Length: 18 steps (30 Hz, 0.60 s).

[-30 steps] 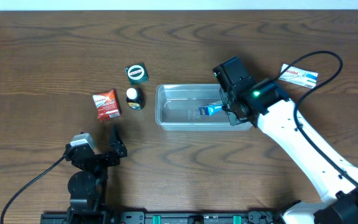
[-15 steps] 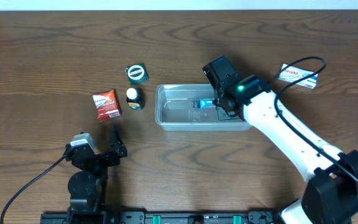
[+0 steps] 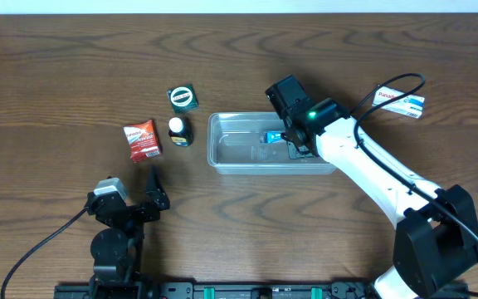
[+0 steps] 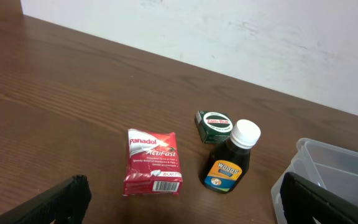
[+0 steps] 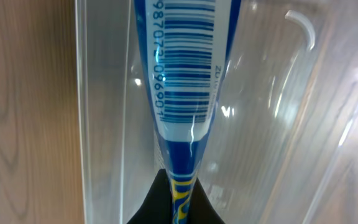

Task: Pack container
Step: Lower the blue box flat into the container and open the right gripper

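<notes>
clear container [image 3: 237, 154] | blue tube [image 3: 270, 138] inside | right pincer [image 3: 289, 141] clamping tube

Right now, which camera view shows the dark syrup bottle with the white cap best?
The left wrist view: the Woods' bottle stands upright there, side on, label and white cap clear. The overhead view shows the bottle only from above, cap, dark body and part of the label. The right wrist view does not show it.
</notes>
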Each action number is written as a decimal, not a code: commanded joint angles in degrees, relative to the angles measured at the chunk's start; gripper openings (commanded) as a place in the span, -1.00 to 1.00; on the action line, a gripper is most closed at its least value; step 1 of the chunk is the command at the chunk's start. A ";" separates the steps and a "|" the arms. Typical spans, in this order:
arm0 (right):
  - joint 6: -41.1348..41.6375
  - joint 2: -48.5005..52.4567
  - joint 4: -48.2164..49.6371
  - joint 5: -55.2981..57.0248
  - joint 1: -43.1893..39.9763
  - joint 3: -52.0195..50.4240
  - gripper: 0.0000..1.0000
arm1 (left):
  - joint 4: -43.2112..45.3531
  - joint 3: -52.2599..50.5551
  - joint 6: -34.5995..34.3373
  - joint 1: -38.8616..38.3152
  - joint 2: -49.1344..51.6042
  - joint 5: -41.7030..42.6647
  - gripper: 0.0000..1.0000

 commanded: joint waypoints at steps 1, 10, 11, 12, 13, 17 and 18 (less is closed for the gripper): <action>0.83 0.09 -0.92 4.68 0.07 0.17 -0.98 | -1.97 -0.96 0.94 0.28 -0.35 0.00 0.96; 0.81 0.37 -1.31 6.62 -0.61 0.17 -0.98 | -1.97 -0.96 0.94 0.28 -0.35 0.00 0.96; 0.81 0.50 -1.29 6.60 -0.66 0.17 -0.98 | -1.97 -0.96 0.94 0.28 -0.35 0.00 0.96; 0.81 0.72 -1.27 6.62 -0.66 0.17 -0.98 | -1.95 -0.96 0.94 0.28 -0.35 0.00 0.96; 0.81 0.85 -1.18 6.58 -0.70 0.15 -0.98 | -1.95 -0.96 0.94 0.28 -0.35 0.00 0.96; 0.81 2.14 -0.85 6.60 -0.70 0.15 -0.98 | -1.95 -0.96 0.94 0.28 -0.35 0.00 0.96; 0.81 2.49 -0.70 6.56 -0.70 0.15 -0.98 | -1.95 -0.96 0.94 0.28 -0.35 0.00 0.96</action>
